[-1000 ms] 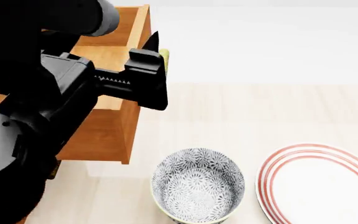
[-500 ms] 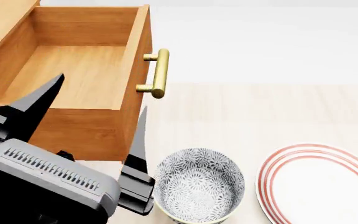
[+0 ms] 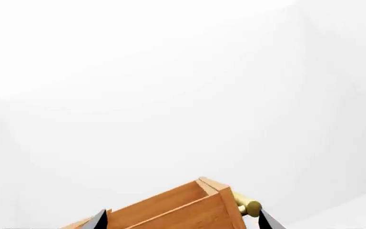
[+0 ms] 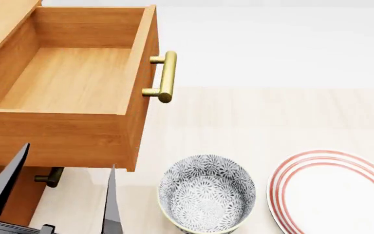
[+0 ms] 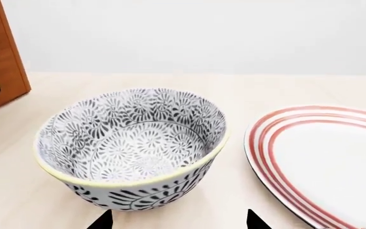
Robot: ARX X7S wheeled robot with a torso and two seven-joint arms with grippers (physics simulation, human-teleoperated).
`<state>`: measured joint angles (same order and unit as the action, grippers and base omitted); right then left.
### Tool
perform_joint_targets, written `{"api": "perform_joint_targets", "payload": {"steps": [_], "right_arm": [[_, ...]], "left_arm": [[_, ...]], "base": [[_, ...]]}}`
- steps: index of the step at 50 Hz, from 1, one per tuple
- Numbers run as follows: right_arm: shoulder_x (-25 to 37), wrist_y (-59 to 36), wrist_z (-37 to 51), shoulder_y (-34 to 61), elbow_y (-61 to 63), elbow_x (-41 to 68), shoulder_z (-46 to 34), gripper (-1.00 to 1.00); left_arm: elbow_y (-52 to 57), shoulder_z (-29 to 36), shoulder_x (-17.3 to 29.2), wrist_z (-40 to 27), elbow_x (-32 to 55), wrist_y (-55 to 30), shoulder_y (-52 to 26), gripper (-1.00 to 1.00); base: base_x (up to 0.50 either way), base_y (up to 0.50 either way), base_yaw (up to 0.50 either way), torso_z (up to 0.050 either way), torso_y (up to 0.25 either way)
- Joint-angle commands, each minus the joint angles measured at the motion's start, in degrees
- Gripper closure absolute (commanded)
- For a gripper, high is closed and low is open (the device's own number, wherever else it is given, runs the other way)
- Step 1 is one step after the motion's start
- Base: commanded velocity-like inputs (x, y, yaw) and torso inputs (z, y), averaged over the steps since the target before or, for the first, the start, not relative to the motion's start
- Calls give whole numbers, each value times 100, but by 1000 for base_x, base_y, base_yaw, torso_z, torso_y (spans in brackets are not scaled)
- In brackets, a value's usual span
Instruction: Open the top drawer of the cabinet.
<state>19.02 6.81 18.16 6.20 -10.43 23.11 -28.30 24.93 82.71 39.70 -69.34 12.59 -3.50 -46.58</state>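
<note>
The left gripper [image 4: 57, 195] hangs low at the head view's left, its dark fingers spread apart and holding nothing, just below the pulled-out orange-brown wooden top drawer [image 4: 70, 78] of the boxy orange-brown cabinet [image 4: 8, 195]. The drawer's light interior lies exposed, its brass bar handle [image 4: 167, 76] facing right. To the right stand a grey floral-patterned bowl [image 4: 206, 194] and a white red-ringed plate [image 4: 336, 192] on the pale wooden table [image 4: 258, 117]. The right gripper [image 5: 177, 222] shows only parted fingertips before the bowl, grasping nothing.
</note>
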Motion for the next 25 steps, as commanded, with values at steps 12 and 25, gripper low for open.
{"api": "perform_joint_targets", "payload": {"steps": [12, 25], "right_arm": [[-274, 2630, -17, -457, 289, -521, 719, -100], [-599, 4174, 852, -549, 180, -1516, 1724, -100]], "left_arm": [[-1405, -399, 423, -1408, -1310, 1337, 981, -100], [-667, -2541, 681, -2051, -2766, 423, 2244, -100]], "base": [[0, 0, 0, 0, 0], [0, 0, 0, 0, 0]]}}
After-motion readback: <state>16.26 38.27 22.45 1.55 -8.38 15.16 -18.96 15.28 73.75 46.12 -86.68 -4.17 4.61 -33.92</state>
